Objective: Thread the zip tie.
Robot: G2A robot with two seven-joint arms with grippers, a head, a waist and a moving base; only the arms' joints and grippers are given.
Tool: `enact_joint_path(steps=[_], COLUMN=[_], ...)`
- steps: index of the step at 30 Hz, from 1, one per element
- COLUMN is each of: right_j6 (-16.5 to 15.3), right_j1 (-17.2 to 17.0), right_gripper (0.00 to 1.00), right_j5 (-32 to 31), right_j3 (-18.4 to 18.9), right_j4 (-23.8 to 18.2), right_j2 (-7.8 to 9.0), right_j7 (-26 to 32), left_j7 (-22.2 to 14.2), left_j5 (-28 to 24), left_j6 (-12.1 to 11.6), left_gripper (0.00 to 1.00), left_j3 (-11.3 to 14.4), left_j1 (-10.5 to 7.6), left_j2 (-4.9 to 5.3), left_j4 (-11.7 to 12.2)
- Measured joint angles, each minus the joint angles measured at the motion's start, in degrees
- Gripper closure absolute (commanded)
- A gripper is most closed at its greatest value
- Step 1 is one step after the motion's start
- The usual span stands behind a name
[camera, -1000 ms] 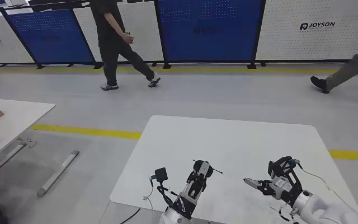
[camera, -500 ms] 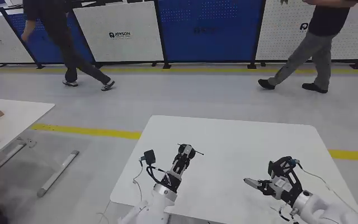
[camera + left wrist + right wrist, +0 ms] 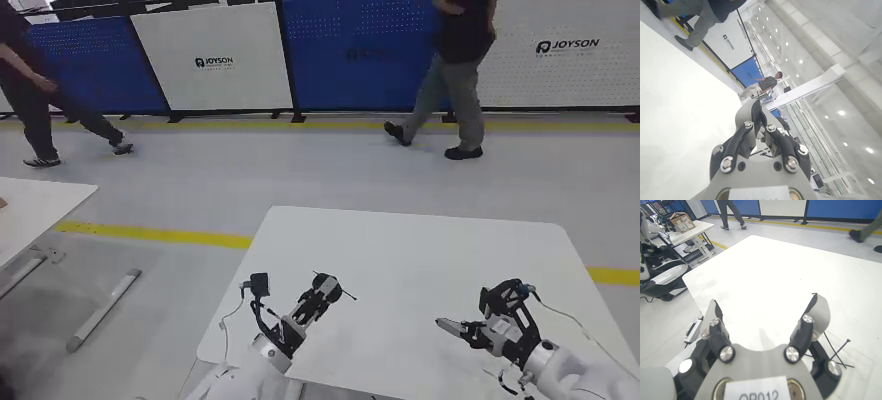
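light: bright and even, from round ceiling lamps (image 3: 841, 113), several flaring white.
table (image 3: 772, 272): white top glares, nearly blown out in both wrist views.
floor (image 3: 330, 170): evenly lit, shadows soft.
clear tray (image 3: 865, 359): slight sheen at rim; zip ties (image 3: 840, 349) stark black on it.
distortion: wide-angle bowing of table edges and wall lines toward wrist-view borders.

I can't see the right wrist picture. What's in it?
The right gripper is open above a white table. Next to it, a few black zip ties lie on what looks like a clear tray.
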Motion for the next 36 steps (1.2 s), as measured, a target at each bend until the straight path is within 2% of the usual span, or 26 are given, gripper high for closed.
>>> enact_joint_path(steps=[5,7,9,12,15,17,20,23,25,29,33,35,36], right_j6=[0.0,0.0,0.0,0.0,0.0,0.0,0.0,0.0,0.0,0.0,0.0,0.0,0.0], right_j1=[0.0,0.0,0.0,0.0,0.0,0.0,0.0,0.0,0.0,0.0,0.0,0.0,0.0], right_gripper=[0.00,0.00,0.00,0.00,0.00,0.00,0.00,0.00,0.00,0.00,0.00,0.00,0.00], right_j5=[0.0,0.0,0.0,0.0,0.0,0.0,0.0,0.0,0.0,0.0,0.0,0.0,0.0], right_j3=[0.0,0.0,0.0,0.0,0.0,0.0,0.0,0.0,0.0,0.0,0.0,0.0,0.0], right_j4=[0.0,0.0,0.0,0.0,0.0,0.0,0.0,0.0,0.0,0.0,0.0,0.0,0.0], right_j2=[0.00,0.00,0.00,0.00,0.00,0.00,0.00,0.00,0.00,0.00,0.00,0.00,0.00], right_j7=[0.0,0.0,0.0,0.0,0.0,0.0,0.0,0.0,0.0,0.0,0.0,0.0,0.0], left_j7=[-0.2,-1.8,-3.7,-5.5,-3.7,-3.3,-2.7,-2.5,-2.5,0.1,6.3,7.1,6.1], left_j5=[-0.3,-3.5,-8.8,-12.4,-10.3,-9.4,-6.8,-4.6,-4.0,-2.3,2.6,2.7,0.4], left_j6=[-0.1,-0.1,-0.3,-0.4,0.7,1.8,3.9,5.5,5.8,4.3,3.0,2.2,1.0], left_gripper=[1.00,1.00,1.00,1.00,1.00,1.00,1.00,1.00,1.00,1.00,1.00,1.00,1.00], left_j3=[0.1,0.4,-0.3,-2.0,-3.1,-2.9,-2.2,-0.3,1.5,5.9,9.7,11.1,11.8], left_j1=[-0.07,-0.54,-0.50,1.07,2.05,1.98,1.17,-0.05,-1.48,-5.15,-9.20,-10.57,-11.01], left_j2=[-0.03,-0.14,-0.17,-0.03,-0.02,-0.08,-0.19,-0.39,-0.63,-1.48,-2.49,-2.92,-3.12], left_j4=[-0.2,-1.8,-4.8,-9.3,-11.2,-11.2,-9.4,-6.1,-2.7,4.8,12.5,15.0,15.6])
